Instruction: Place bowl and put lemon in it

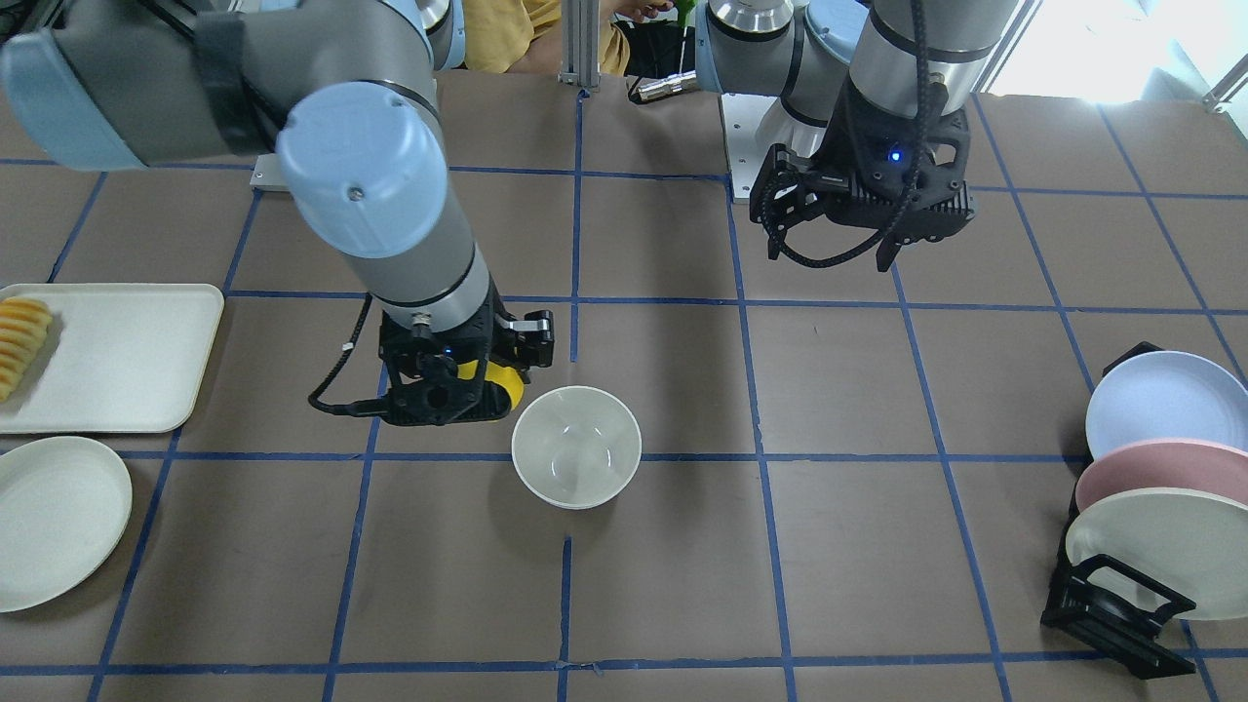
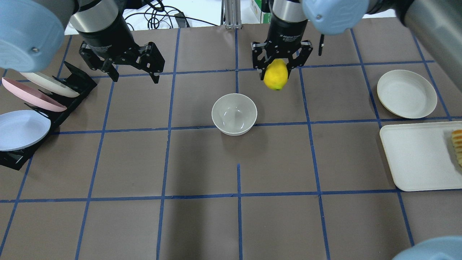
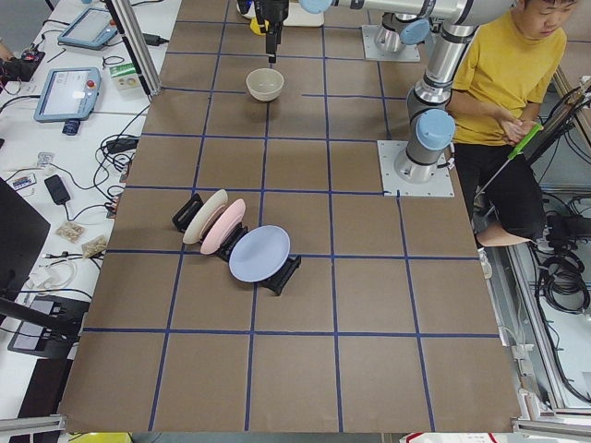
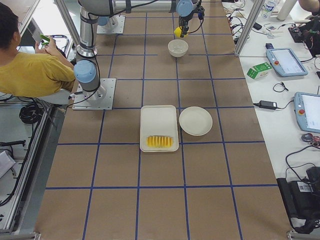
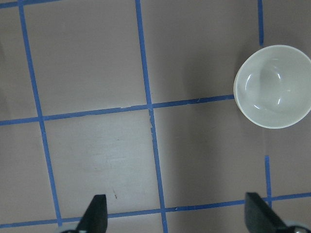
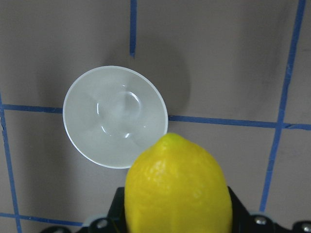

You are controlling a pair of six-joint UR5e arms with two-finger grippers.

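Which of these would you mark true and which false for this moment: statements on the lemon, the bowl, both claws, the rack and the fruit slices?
1. The lemon lies inside the bowl. False: the right claw holds the lemon in the air, off to one side of the bowl.
2. The bowl stands upright on the table and is empty. True.
3. The left claw is shut on a plate. False: the left claw is open and holds nothing.
4. Three plates stand in the rack. True.
5. The fruit slices lie on the round cream plate. False: the fruit slices lie on the tray; the cream plate is bare.
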